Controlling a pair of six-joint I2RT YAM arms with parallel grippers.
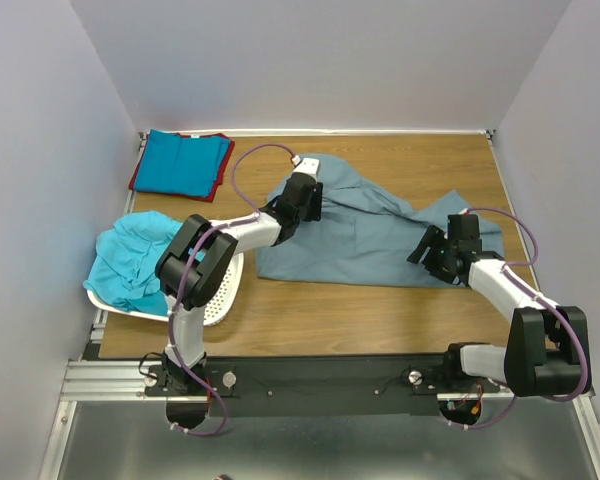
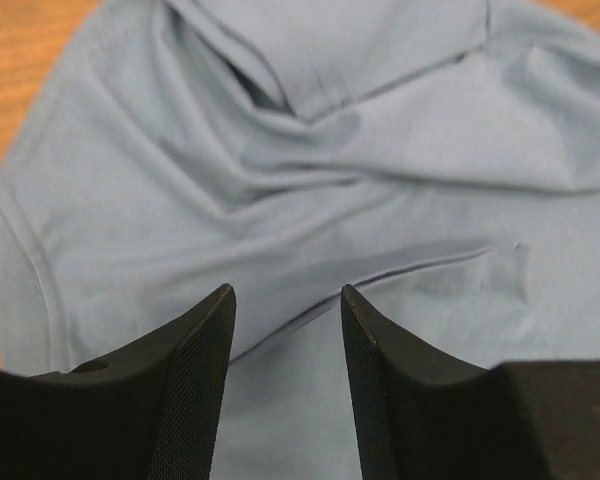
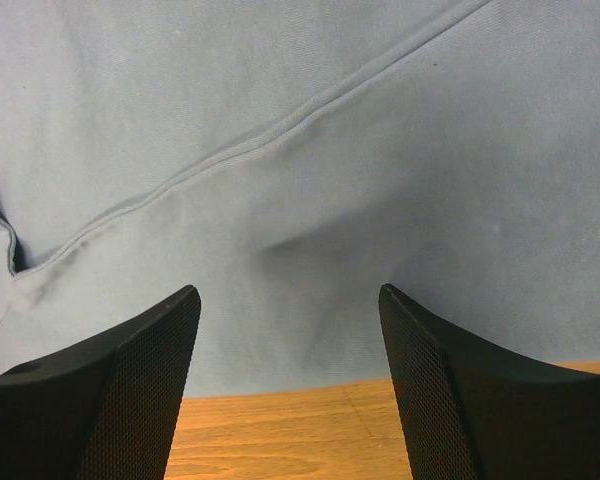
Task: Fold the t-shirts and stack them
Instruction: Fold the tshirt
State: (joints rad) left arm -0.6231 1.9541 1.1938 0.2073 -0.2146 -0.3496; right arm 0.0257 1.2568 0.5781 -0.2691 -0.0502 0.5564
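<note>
The large dusty grey-blue t-shirt (image 1: 365, 235) lies crumpled and spread on the table's middle. My left gripper (image 1: 307, 200) is open over its upper left part; in the left wrist view its jaws (image 2: 285, 300) stand apart above wrinkled cloth (image 2: 330, 150), holding nothing. My right gripper (image 1: 432, 250) is open over the shirt's right lower edge; in the right wrist view (image 3: 288, 300) the cloth's hem (image 3: 280, 130) and bare wood show between the jaws. A bright blue shirt (image 1: 180, 162) lies folded on a red one (image 1: 220, 178) at the back left. A bright turquoise shirt (image 1: 135, 255) is heaped in the basket.
The white perforated basket (image 1: 220, 300) stands at the left front edge. Grey walls close in the wooden table (image 1: 380, 310) on three sides. The folded stack sits in the back left corner.
</note>
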